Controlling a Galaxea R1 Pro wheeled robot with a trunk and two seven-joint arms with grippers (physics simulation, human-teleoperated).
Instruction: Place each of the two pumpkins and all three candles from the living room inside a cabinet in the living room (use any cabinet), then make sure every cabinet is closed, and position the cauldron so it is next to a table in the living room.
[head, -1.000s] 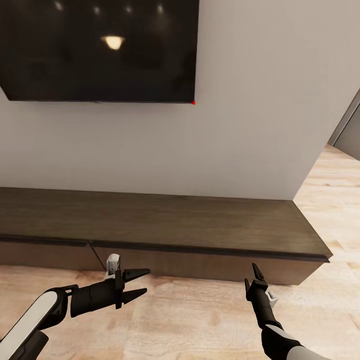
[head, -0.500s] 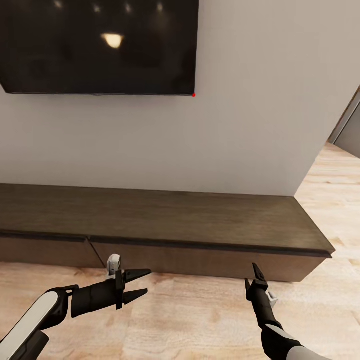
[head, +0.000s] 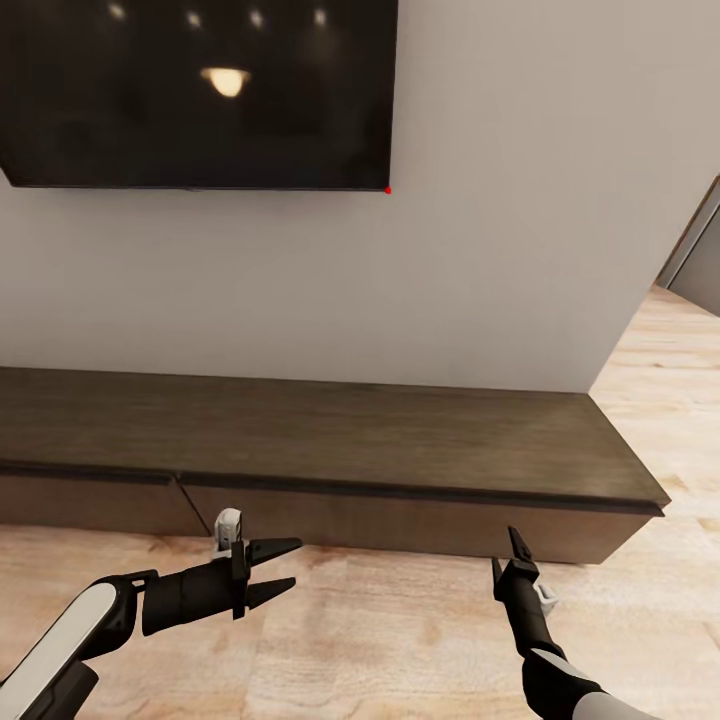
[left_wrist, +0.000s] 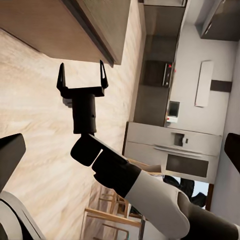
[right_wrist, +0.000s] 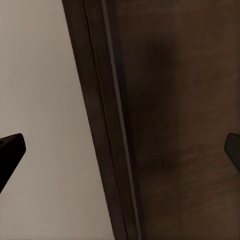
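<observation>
Cabinet (head: 330, 440) is spanning mid-frame under the black TV (head: 195, 90), drawer fronts flush. Left gripper (head: 285, 568) is hovering lower left, fingers wide, empty. Right gripper (head: 508, 555) is facing the cabinet front lower right, fingers wide, empty.

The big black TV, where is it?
In the head view the TV hangs on the white wall, upper left, above the long brown cabinet.

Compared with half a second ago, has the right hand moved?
Barely, if at all. In the head view the right hand sits at nearly the same spot against the cabinet, just below its front edge; the TV has not shifted either.
</observation>
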